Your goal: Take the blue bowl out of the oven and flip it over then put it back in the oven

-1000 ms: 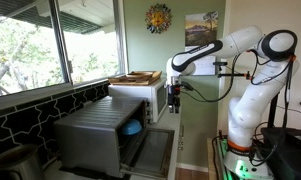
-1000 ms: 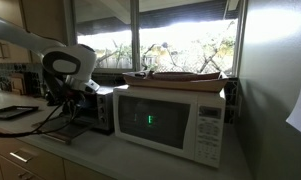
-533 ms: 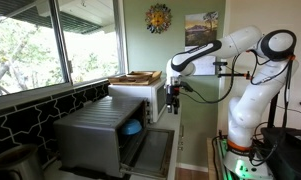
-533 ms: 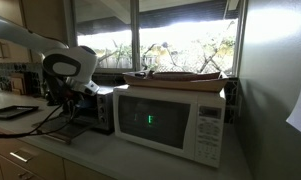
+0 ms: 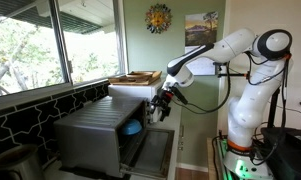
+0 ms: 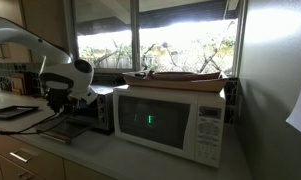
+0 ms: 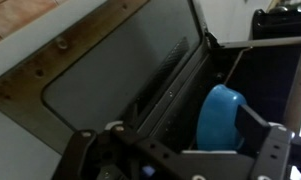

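Observation:
The blue bowl (image 5: pixel 133 127) sits inside the grey oven (image 5: pixel 95 130), whose front door (image 5: pixel 153 152) hangs open and down. In the wrist view the bowl (image 7: pixel 220 115) lies in the dark interior just past the door's hinge edge. My gripper (image 5: pixel 160 106) is tilted toward the oven mouth, a little above the door and in front of the bowl. In the wrist view the gripper (image 7: pixel 175 142) is open and empty, with the bowl near its right finger (image 7: pixel 258 128) and not touched. In an exterior view the arm hides most of the oven (image 6: pixel 98 110).
A white microwave (image 6: pixel 170 120) with a wooden tray (image 6: pixel 180 76) on top stands beside the oven on the counter. The same tray (image 5: pixel 136 77) shows above the oven. Windows run along the wall behind. A dark flat tray (image 6: pixel 12 112) lies on the counter.
My gripper has tilted toward the oven opening, moving closer to the bowl. The bowl and the door have not moved.

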`<act>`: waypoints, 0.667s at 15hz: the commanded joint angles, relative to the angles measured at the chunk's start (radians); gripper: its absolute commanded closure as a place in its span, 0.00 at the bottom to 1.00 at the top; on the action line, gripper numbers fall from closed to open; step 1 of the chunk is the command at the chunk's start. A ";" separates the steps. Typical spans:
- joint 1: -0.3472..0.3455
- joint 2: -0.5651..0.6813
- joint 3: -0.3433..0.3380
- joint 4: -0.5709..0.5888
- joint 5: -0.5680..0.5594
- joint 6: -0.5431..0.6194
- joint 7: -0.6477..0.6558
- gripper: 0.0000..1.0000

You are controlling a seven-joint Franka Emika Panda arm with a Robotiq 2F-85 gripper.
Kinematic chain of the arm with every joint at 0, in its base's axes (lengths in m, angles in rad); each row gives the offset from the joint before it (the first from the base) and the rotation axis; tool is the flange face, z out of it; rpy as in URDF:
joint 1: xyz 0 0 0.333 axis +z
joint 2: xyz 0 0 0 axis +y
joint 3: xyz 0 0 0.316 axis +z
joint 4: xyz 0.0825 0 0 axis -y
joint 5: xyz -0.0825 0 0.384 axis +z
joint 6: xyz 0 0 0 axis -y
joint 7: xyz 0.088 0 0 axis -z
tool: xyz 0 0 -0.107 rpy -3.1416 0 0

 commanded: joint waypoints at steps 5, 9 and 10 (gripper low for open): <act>0.031 0.066 0.065 -0.031 0.446 0.067 -0.240 0.00; 0.021 0.118 0.097 -0.028 0.547 0.048 -0.330 0.00; 0.020 0.130 0.104 -0.025 0.567 0.045 -0.349 0.00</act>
